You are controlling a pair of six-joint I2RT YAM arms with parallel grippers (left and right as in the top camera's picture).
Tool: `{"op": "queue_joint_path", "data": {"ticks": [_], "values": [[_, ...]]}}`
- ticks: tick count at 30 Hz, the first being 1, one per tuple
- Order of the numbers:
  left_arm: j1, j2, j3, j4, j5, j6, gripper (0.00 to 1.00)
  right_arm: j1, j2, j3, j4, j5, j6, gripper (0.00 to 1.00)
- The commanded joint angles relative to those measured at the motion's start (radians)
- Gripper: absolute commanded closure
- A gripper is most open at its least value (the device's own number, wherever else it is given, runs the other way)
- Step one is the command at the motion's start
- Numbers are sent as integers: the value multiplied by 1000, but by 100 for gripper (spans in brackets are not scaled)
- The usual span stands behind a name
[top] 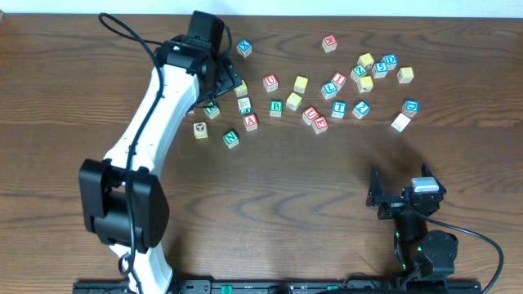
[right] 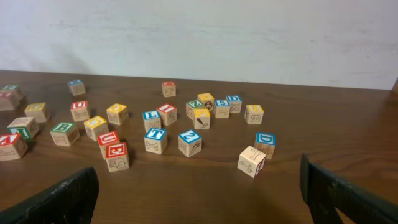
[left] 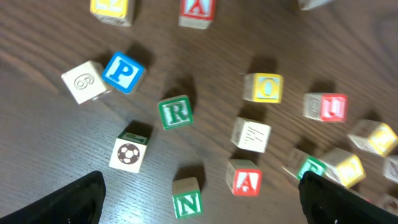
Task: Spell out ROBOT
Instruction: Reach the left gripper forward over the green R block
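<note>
Brown table holds scattered blocks. Left gripper hangs spread wide above the green R cube, holding nothing. Right gripper is spread too. Next, I think, left must drop and pinch R.

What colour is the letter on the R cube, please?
White; the R cube shows best in the left wrist view.

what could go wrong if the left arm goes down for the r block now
1. The R block has a soccer-ball block and a green N block close by. The left gripper is wide open, so coming down it could knock one of them or catch it along with the R.
2. The N and R are both green-faced, so a small aiming error might pick up the wrong one.
</note>
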Motion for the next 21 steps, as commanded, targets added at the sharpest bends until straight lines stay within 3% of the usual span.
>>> {"op": "queue_joint_path", "data": {"ticks": [1, 21], "values": [[4, 32, 20, -6, -68, -90, 2, -5, -5, -2, -4, 3, 6, 1], [5, 147, 14, 9, -91, -142, 2, -5, -5, -2, -4, 3, 6, 1]]}}
